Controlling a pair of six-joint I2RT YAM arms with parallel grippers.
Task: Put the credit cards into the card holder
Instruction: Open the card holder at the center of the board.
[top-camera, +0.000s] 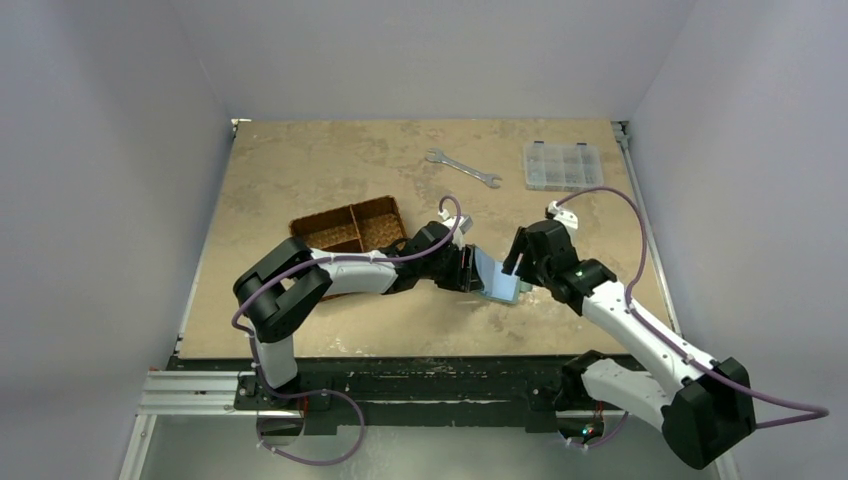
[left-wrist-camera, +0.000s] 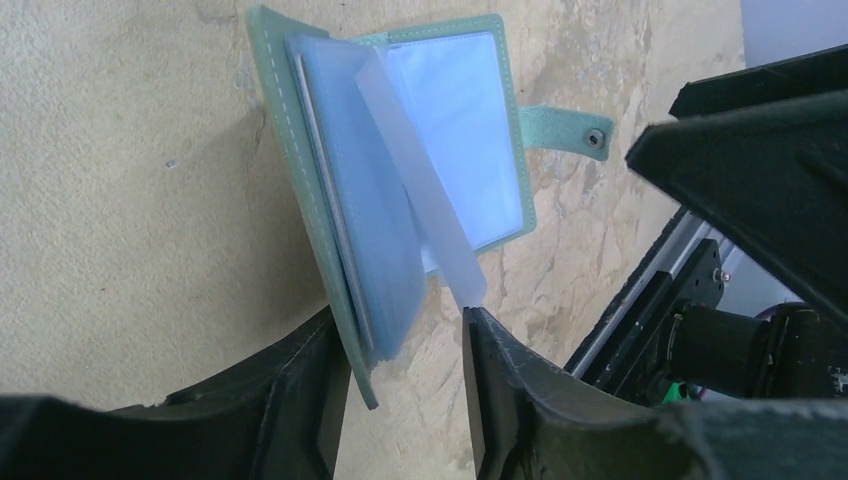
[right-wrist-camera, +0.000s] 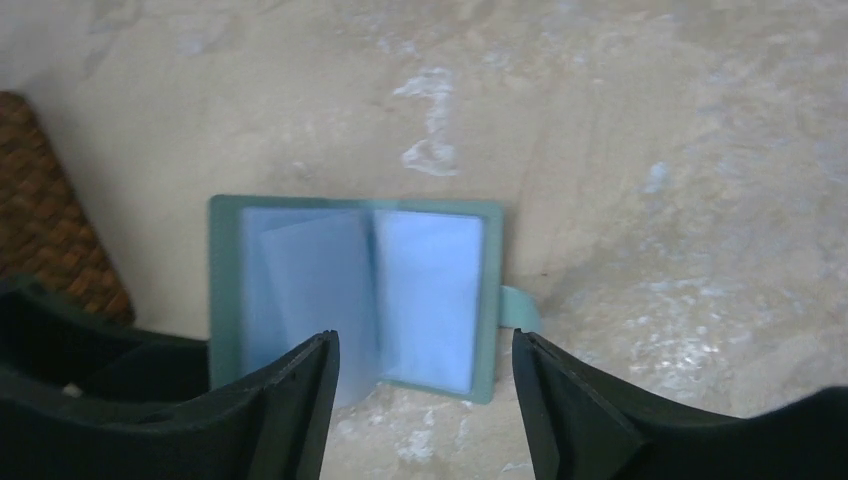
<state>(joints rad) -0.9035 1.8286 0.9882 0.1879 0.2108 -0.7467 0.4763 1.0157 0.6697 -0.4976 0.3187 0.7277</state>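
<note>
Card holder (top-camera: 497, 278) sits open on the surface (top-camera: 330, 160), one cover raised. Your left end effector (left-wrist-camera: 402, 320) straddles that cover, jaws apart. Your right end effector (right-wrist-camera: 424, 340) hovers above, apart and empty. The pockets look ready, and no loose card is visible. Your next move is probably gripping the raised cover.

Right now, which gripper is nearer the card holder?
Left. The left gripper has the raised cover of the card holder between its fingers, right at the edge. The right gripper hangs open over the spread pages, not touching them.

Robotics lab cell, bare white walls (top-camera: 100, 150), chipboard table (top-camera: 300, 165), aluminium rail (top-camera: 190, 392), left arm (top-camera: 345, 272), right arm (top-camera: 640, 325)
</note>
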